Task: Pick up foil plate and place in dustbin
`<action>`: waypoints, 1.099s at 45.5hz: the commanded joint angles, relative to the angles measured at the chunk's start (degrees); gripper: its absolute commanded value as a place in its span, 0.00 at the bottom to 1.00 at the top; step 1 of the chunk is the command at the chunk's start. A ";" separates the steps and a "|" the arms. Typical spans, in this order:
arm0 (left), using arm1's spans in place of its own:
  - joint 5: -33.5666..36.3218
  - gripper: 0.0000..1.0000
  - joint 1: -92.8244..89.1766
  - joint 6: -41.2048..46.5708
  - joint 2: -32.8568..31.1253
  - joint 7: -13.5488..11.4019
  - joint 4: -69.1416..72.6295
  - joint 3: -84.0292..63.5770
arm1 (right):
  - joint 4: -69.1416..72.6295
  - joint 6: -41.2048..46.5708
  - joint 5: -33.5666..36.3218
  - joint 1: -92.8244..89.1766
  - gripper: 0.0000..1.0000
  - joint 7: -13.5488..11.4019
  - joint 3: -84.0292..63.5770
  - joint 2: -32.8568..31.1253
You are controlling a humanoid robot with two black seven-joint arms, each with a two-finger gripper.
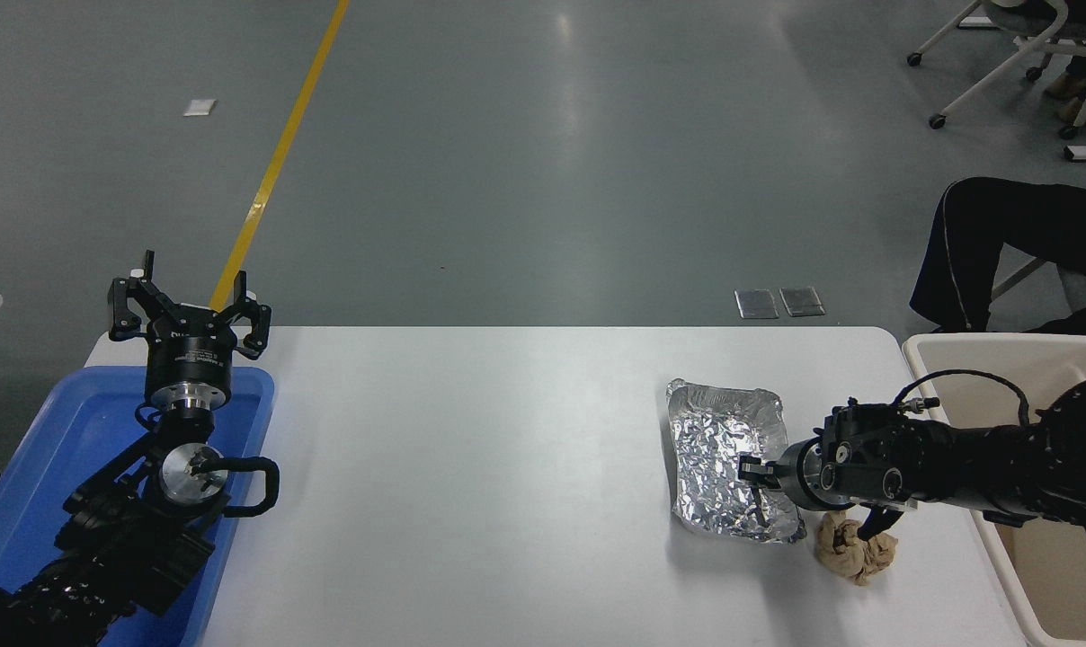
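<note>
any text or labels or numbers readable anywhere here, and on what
None can be read.
The left gripper, parked over the blue tray, has faint pale print on its black body: too small and blurred to read.
The foil plate, the brown paper ball, the dustbin, the right gripper and the white table show no lettering.
</note>
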 commanded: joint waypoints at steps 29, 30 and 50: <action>0.00 0.99 0.00 0.00 0.09 0.00 0.00 0.00 | 43.27 7.26 0.64 40.69 0.00 0.13 -8.75 -29.95; 0.00 0.99 0.00 0.00 0.09 0.00 0.00 0.00 | 44.24 7.79 0.64 42.18 0.00 0.13 -9.54 -30.48; -0.09 0.99 0.00 0.00 0.09 0.00 0.00 0.00 | 50.58 28.26 0.64 69.43 0.00 0.04 -19.39 -39.36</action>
